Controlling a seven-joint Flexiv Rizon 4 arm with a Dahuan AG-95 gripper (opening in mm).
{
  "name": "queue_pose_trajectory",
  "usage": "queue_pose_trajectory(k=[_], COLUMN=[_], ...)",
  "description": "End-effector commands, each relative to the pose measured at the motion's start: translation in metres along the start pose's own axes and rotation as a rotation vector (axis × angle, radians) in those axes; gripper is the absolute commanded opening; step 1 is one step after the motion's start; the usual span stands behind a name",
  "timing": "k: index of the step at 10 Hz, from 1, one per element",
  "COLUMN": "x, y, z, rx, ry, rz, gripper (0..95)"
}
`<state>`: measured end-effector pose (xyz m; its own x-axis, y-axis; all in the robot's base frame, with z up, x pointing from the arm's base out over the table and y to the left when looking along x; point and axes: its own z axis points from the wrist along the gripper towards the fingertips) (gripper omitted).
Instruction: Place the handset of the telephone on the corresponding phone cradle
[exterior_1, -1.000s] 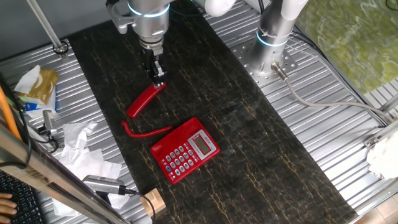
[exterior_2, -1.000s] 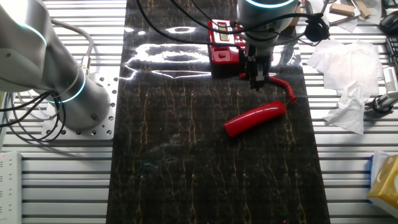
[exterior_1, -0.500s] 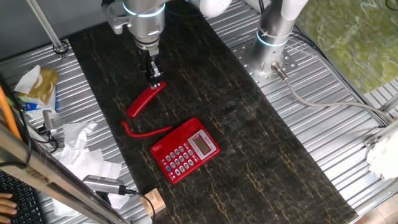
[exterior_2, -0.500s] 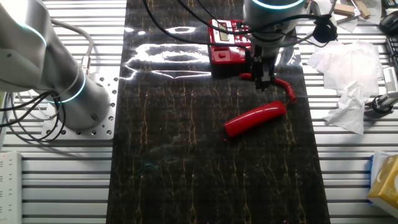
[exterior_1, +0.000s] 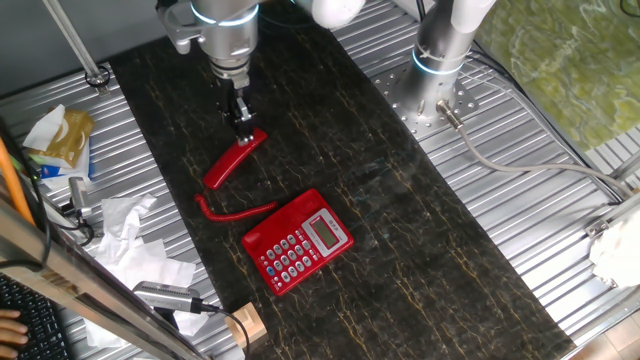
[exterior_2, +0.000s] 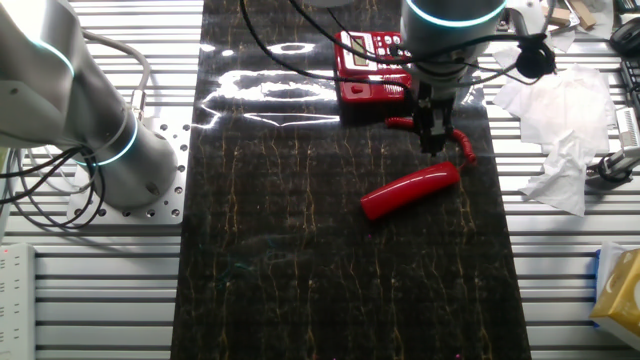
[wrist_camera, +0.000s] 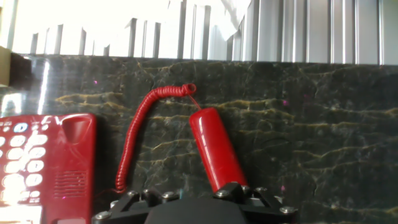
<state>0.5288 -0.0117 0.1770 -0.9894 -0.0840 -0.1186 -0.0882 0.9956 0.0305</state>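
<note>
The red handset (exterior_1: 232, 160) lies flat on the dark mat, apart from the red telephone base (exterior_1: 298, 240), and a thin red cord (exterior_1: 235, 212) joins them. The phone cradle (exterior_1: 280, 218) is the empty strip along the base's keypad side. My gripper (exterior_1: 243, 125) hangs just above the handset's upper end and holds nothing. In the other fixed view the gripper (exterior_2: 437, 140) is over the handset (exterior_2: 410, 190), near the base (exterior_2: 365, 70). In the hand view the handset (wrist_camera: 216, 149) runs under my right finger, with the gripper (wrist_camera: 186, 199) open and the cradle (wrist_camera: 78, 155) at the left.
Crumpled white paper (exterior_1: 130, 235) and a small wooden block (exterior_1: 245, 325) lie off the mat's left side. A second arm's base (exterior_1: 440, 60) stands at the back right. Ribbed metal table (exterior_1: 540, 220) surrounds the mat.
The gripper has shifted sideways along the mat, closer over the handset's end. The handset, cord and base have not moved.
</note>
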Motion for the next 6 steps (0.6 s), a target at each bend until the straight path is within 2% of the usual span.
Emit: queue_pose_trajectory(k=[1,6], x=[-0.006,-0.021], y=[-0.004,-0.014], z=[0.003,0.01], rx=[-0.002,0.0], ry=[0.001,0.0], rz=[-0.002,-0.009], gripper=[57.0,57.0])
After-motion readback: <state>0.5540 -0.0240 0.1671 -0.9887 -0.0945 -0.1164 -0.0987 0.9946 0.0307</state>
